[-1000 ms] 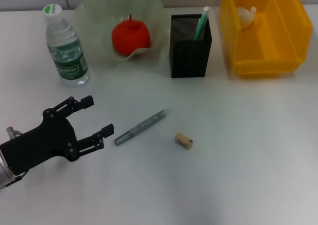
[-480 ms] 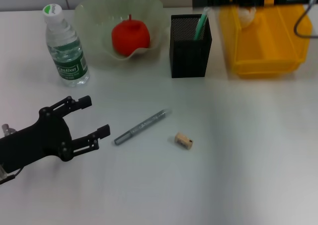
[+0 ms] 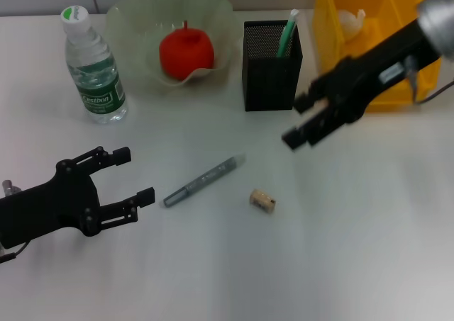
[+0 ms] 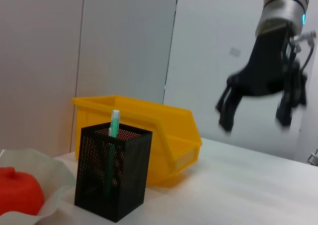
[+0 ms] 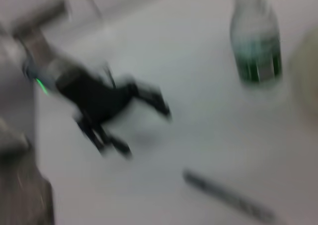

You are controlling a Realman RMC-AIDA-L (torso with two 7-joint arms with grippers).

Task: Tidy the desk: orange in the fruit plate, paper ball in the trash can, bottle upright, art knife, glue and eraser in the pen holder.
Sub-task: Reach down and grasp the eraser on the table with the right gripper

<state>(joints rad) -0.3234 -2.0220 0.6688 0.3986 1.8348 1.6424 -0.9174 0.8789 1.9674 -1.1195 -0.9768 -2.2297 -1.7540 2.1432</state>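
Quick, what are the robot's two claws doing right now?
Left gripper: open, empty, low beside the art knife.
Right gripper: open, empty, above the table.

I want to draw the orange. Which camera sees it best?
The head view: the whole orange sits in the fruit plate. The left wrist view shows only part; the right wrist view shows none.

One bottle (image 3: 93, 64), one orange (image 3: 186, 53), one eraser (image 3: 262, 201), two grippers (image 3: 129, 173) (image 3: 303, 120).
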